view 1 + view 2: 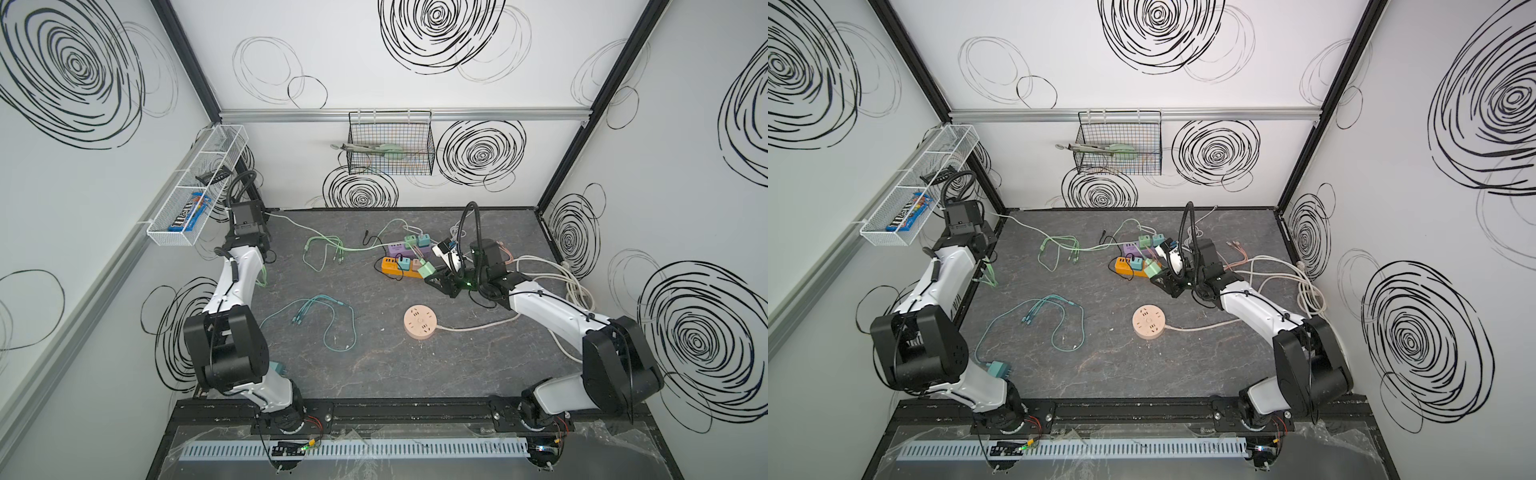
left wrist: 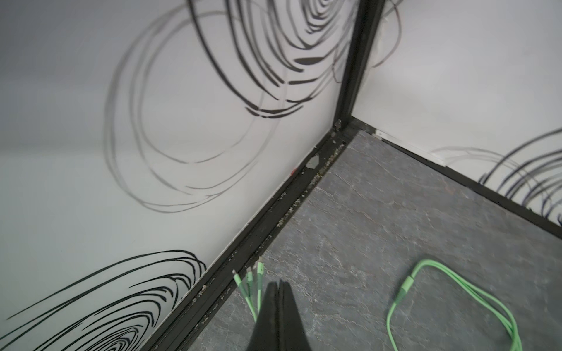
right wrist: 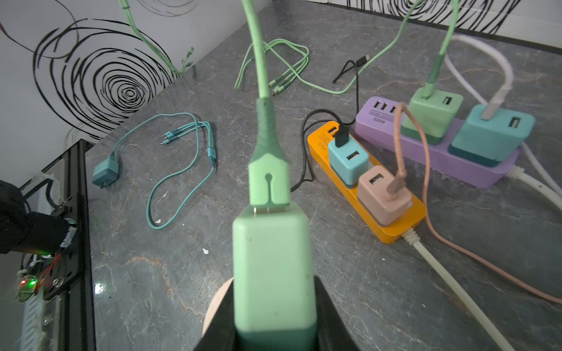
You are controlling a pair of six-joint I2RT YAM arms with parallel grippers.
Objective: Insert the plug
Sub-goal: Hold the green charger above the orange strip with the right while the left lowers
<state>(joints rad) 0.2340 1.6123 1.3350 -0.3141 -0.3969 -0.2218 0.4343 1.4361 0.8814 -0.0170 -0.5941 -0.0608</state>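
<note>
The plug (image 3: 270, 258) is a light green charger block with a green cable (image 3: 258, 60) running out of its far end. My right gripper (image 3: 273, 284) is shut on its sides, holding it above the table. In both top views the plug (image 1: 427, 270) (image 1: 1152, 269) hangs just right of the orange power strip (image 1: 401, 269) (image 3: 395, 231). A purple power strip (image 1: 397, 249) (image 3: 456, 164) lies behind that one. A round peach socket (image 1: 419, 328) (image 3: 217, 304) sits on the table below the gripper. My left gripper (image 2: 278, 284) is shut on the plug's green cable, near the back-left corner.
Both strips carry several chargers with cables. A teal cable bundle (image 1: 320, 316) with its plug (image 1: 998, 369) and a green bundle (image 1: 324, 249) lie mid-table. White cords (image 1: 557, 274) pile at the right wall. Green connector ends (image 2: 249, 276) lie beside the left fingers.
</note>
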